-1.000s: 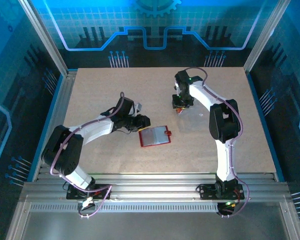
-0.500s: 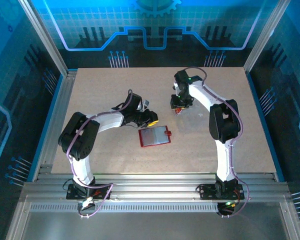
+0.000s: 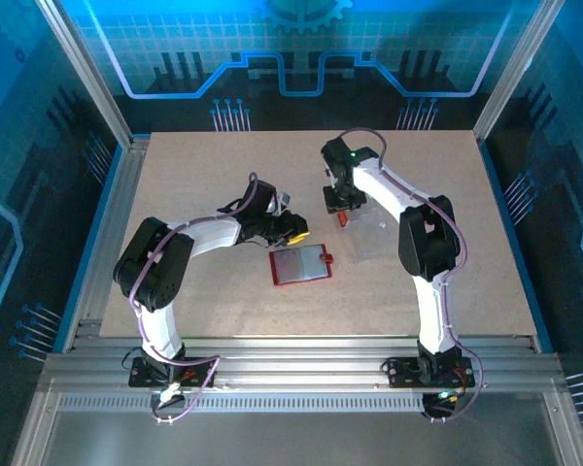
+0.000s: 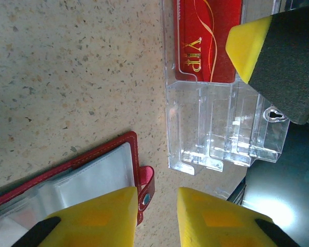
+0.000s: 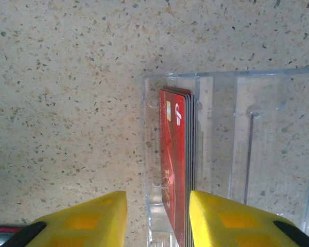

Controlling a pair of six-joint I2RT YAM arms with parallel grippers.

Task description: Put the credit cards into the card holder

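Right tool (image 5: 155, 207) moved left over thin red credit cards (image 5: 175, 170).

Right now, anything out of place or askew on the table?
Nothing serious. The card holder lies open and flat, slightly skewed on the table. The credit cards stand in a tidy stack on edge in the clear stand, none spilled or bent that I can see.
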